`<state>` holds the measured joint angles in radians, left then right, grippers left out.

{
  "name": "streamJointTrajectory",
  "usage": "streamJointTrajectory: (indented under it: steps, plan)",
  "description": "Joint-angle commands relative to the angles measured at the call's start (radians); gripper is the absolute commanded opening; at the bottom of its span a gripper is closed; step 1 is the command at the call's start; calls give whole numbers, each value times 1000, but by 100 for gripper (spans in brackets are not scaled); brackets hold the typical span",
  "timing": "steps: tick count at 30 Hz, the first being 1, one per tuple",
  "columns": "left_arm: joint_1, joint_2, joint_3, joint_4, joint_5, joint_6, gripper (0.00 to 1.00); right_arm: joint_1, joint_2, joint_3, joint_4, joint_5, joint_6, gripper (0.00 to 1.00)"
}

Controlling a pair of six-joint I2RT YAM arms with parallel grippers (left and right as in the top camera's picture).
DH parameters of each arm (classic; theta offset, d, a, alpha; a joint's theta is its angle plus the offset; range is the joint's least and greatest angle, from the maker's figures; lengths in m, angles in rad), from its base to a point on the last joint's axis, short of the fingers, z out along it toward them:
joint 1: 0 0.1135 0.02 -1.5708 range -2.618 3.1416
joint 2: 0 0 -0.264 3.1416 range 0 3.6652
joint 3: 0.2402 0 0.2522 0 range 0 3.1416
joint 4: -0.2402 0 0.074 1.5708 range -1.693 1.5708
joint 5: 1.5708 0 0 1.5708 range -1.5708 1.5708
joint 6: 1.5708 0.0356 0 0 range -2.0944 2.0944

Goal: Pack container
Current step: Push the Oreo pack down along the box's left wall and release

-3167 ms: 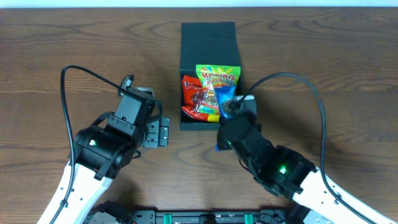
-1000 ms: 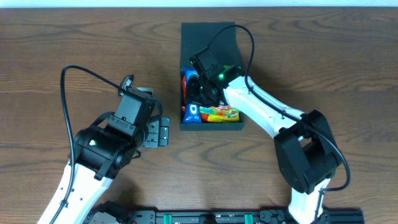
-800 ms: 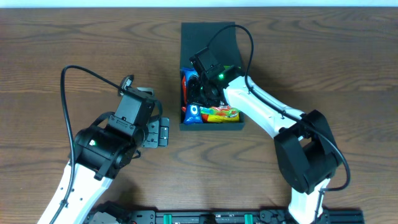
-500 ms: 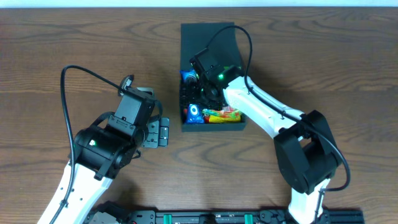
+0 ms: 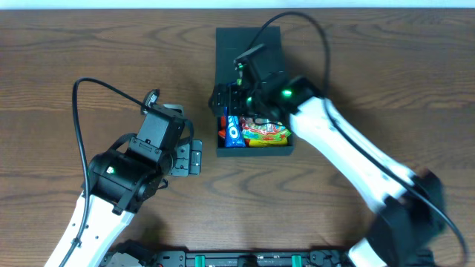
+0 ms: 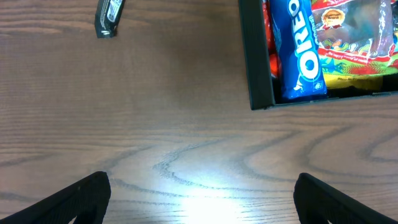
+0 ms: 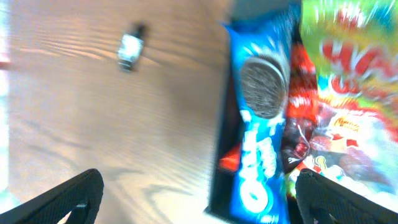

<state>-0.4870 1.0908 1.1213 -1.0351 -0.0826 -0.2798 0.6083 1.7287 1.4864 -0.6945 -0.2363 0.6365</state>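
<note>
oreo pack (image 6: 301, 56) in container (image 6: 255, 62) legible from wrists only; left hand (image 6: 202, 193), right hand (image 7: 196, 193) agape.

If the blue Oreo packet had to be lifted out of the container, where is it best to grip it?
Probably from straight above, pinching the Oreo packet at its end nearest the container's front wall. It lies lengthwise against the side wall, with other packets pressed beside it, so only its top is free.

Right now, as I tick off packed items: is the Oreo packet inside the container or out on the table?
Inside. The Oreo packet lies within the container, against one side wall, next to the other snack packets.
</note>
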Motion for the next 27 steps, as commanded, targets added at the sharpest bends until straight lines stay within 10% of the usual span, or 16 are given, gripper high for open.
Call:
streamJointTrajectory:
  steps: [1, 27]
  plan:
    - [3, -5, 0, 0, -10, 11, 95, -1, -77, 21, -3, 71, -111, 99]
    - [3, -5, 0, -1, -10, 11, 95, -106, 185, 17, 29, 256, -362, 99]
